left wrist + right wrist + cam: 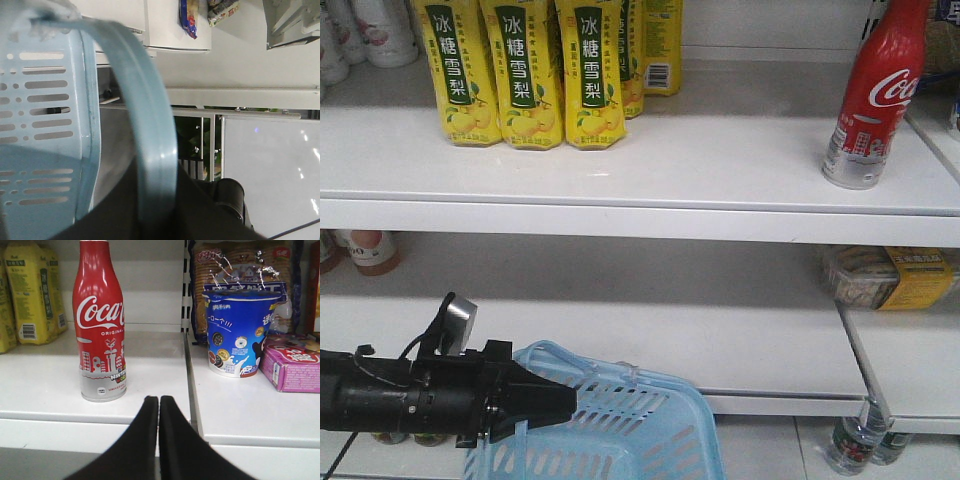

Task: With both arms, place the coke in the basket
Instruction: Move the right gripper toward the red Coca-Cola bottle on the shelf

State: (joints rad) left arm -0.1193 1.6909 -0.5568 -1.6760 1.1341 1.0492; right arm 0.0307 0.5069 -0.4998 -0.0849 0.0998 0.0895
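Risk in the front-facing view sits with the basket (620, 425). It hangs tilted just beyond the left gripper (558, 400), which seems clamped on its handle, so a swing or slip there could tip the mouth away from a drop. Nothing shows inside it. The coke (865, 100) stands upright on the top shelf (620, 160), far up and to the right of that gripper and well apart from the yellow cartons (530, 70).

Left wrist view: the handle (150, 125) runs straight into the black gripper body at the bottom edge. The basket lies to the left of it, and the part in view holds nothing.

Right wrist view: the right gripper (159, 402) has its fingers pressed together and holds nothing. The coke (100, 325) stands ahead and to the left of the tips. Pushing forward like this would likely pass beside it, and the jaws need to spread before they can grasp it. The blue cup (240, 332), ahead and to the right, is sealed, so its contents are unseen.
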